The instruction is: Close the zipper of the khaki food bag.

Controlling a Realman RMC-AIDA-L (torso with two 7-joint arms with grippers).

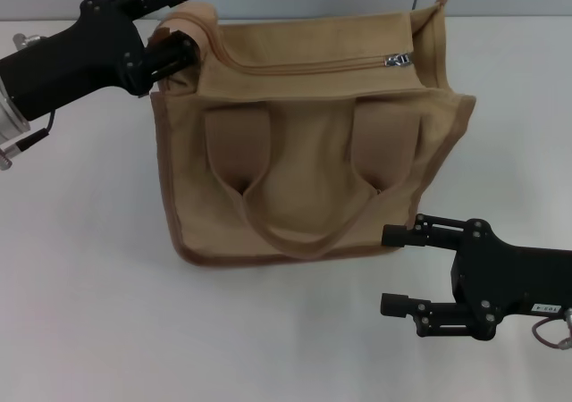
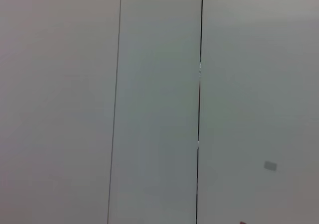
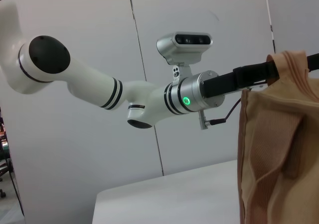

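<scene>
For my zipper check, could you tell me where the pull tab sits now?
In the head view, the pull tab sits at the bag's top, near its right end.

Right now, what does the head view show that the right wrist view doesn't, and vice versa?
Head view only: the zipper with its silver pull at the bag's right end, both strap handles, and the right gripper open on the table, near the bag's front right corner, clear of it.

Right wrist view only: the left arm's white links, its green light and its wrist camera.

Both: the bag, and the left gripper partly open at the bag's top left corner.
</scene>
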